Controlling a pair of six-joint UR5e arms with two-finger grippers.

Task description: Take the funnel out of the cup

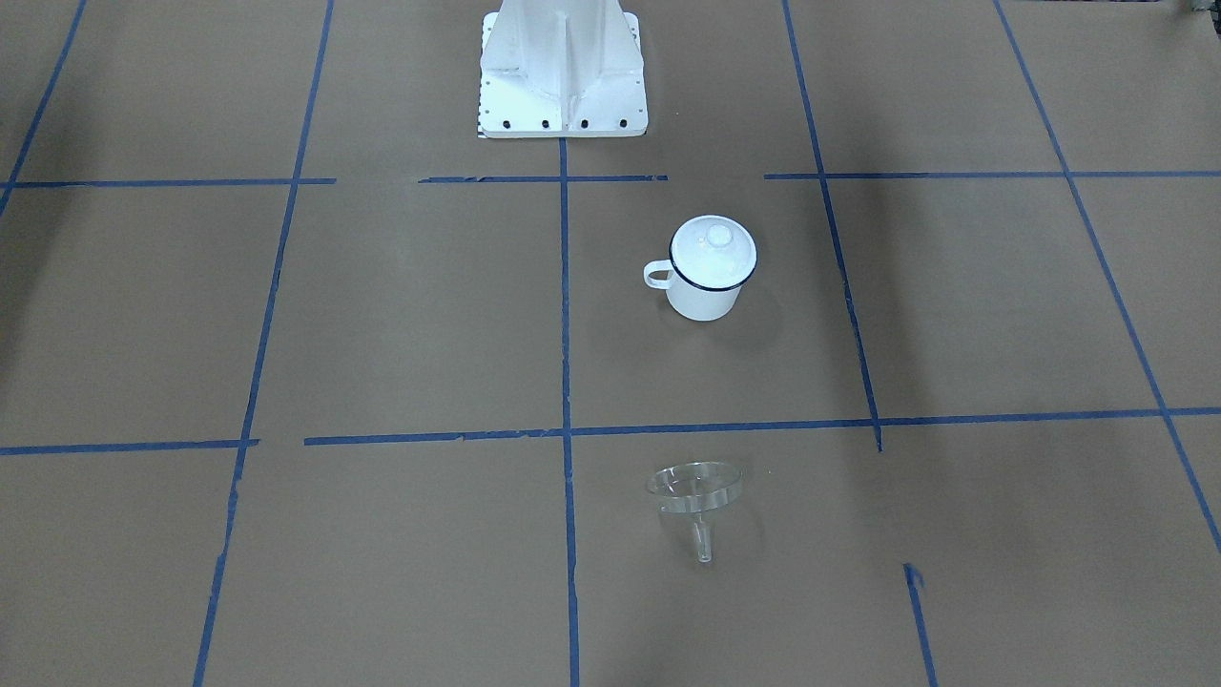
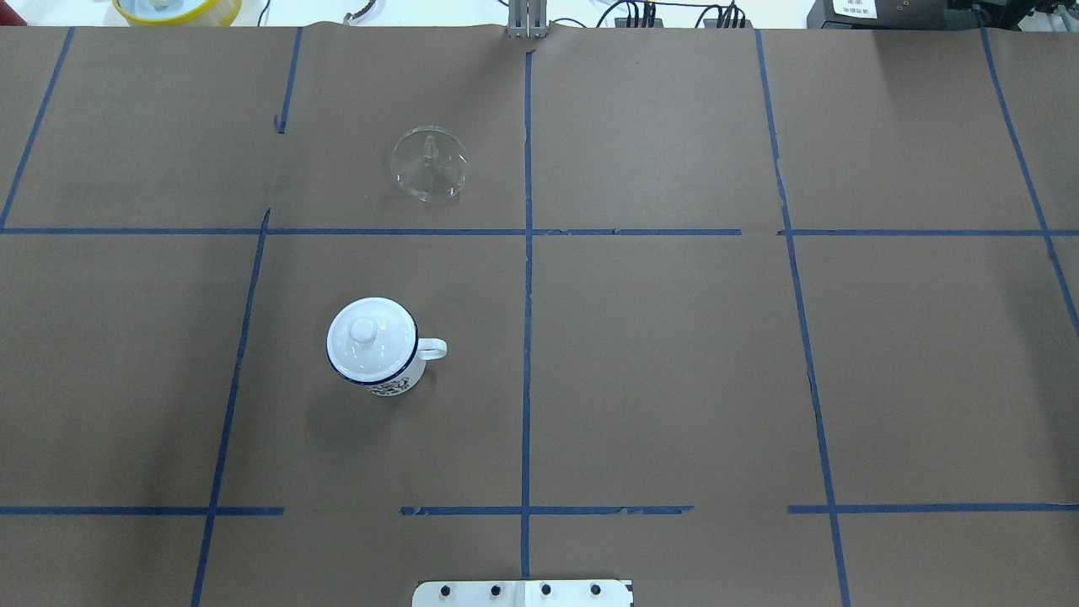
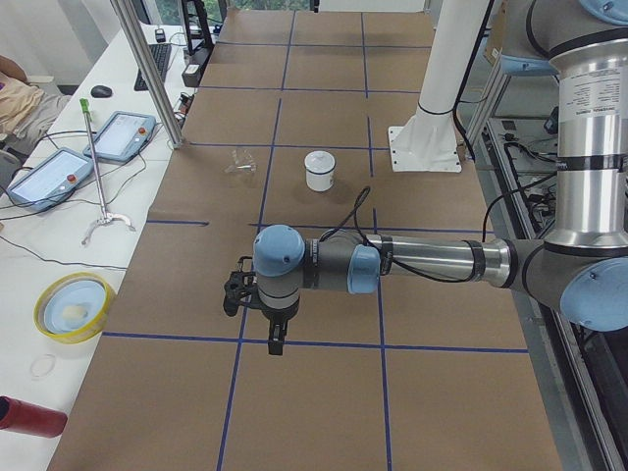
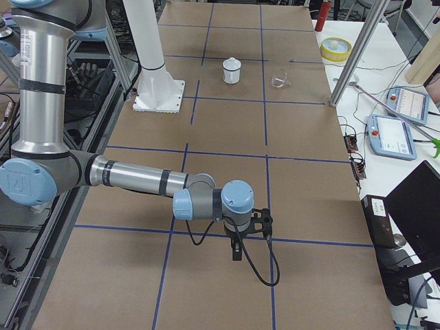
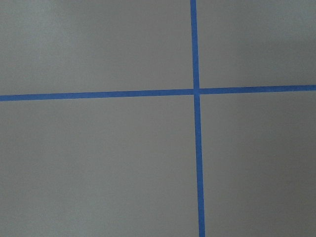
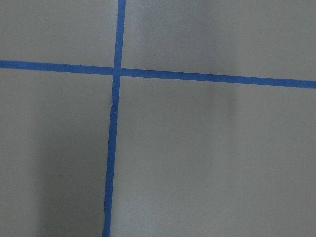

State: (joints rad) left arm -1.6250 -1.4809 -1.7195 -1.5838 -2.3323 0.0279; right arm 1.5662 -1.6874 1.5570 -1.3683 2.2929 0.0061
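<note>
The cup is a white mug with a dark blue rim, standing upright with a round white knobbed lid on it. It also shows in the overhead view. The clear funnel lies on the table by itself, well apart from the cup, toward the operators' side. My left gripper and right gripper hang over bare table far from both; they show only in the side views, so I cannot tell if they are open or shut. The wrist views show only brown paper and blue tape.
The white robot pedestal stands behind the cup. A side bench holds a yellow bowl, teach pendants and a red cylinder. A metal post stands at the table's edge near the funnel.
</note>
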